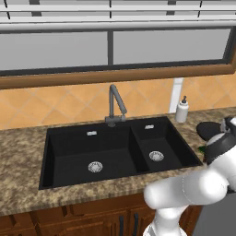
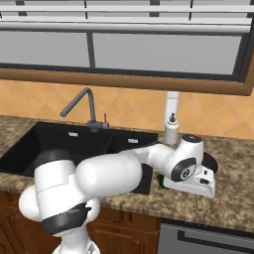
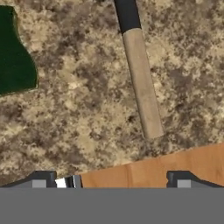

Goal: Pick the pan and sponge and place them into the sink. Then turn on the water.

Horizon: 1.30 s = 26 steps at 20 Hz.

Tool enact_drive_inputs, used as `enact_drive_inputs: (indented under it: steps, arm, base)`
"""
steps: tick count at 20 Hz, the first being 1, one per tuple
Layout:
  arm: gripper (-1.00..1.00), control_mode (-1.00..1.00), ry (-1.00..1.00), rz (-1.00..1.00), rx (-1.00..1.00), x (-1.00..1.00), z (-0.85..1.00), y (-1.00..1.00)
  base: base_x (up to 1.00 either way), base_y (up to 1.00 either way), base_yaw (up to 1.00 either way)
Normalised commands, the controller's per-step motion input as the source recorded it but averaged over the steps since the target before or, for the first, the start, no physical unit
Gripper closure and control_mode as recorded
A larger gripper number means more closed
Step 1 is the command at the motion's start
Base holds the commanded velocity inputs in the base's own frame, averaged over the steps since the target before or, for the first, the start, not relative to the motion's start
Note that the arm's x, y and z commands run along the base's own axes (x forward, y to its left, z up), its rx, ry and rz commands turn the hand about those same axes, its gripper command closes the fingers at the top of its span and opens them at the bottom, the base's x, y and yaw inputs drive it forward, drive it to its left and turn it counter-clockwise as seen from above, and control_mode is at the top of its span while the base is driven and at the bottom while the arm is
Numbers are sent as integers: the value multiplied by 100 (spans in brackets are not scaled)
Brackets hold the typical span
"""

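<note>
Pan [image 1: 208, 129] lay on the speckled stone counter [image 1: 18, 152] to the right of the sink [image 1: 69, 154], its black bowl mostly hidden behind the arm in the right base view, while its light-brown handle [image 3: 141, 83] ran across the hand view toward the counter's front edge. It looked rigid and likely the heavier of the two things, so a hold on the thin handle would probably let the bowl sag or twist; a grip close to where the handle met the dark neck seemed the safer choice. The sponge [image 3: 15, 52], a dark green block, sat just beside the handle on the sink side, apart from it; it was probably light and soft and would give under the pads. The gripper [image 3: 111, 181] hovered low above the counter near the handle's free end with its fingertips [image 3: 41, 179] set wide apart and nothing between them. The handle's tip stopped near the front edge, where the wooden floor showed below, leaving little margin there. Toward the sink the way looked free, both basins held nothing but their drains, though the soap bottle [image 1: 182, 109] and the faucet [image 1: 115, 103] stood at the back rim, and no water ran.
</note>
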Motion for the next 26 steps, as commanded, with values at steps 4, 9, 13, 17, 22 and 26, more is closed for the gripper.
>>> enact_drive_inputs:
  steps: [4, 9, 13, 17, 22, 26]
  arm:
    - [-100, -100, 5, 0, 3, 1, -37, -26]
    - [-100, -100, 1, 0, 4, 2, -29, -17]
    - [-100, -100, 0, 0, 2, 6, -14, -13]
    - [-100, -100, 0, 1, 0, 17, -23, -16]
    - [-100, -100, 0, 4, 0, 25, -21, -21]
    - [-100, -100, 0, 4, 0, 15, -22, -16]
  base:
    - [0, 0, 0]
    - [0, 0, 0]
    - [0, 0, 0]
    - [0, 0, 0]
    - [0, 0, 0]
    - [0, 0, 0]
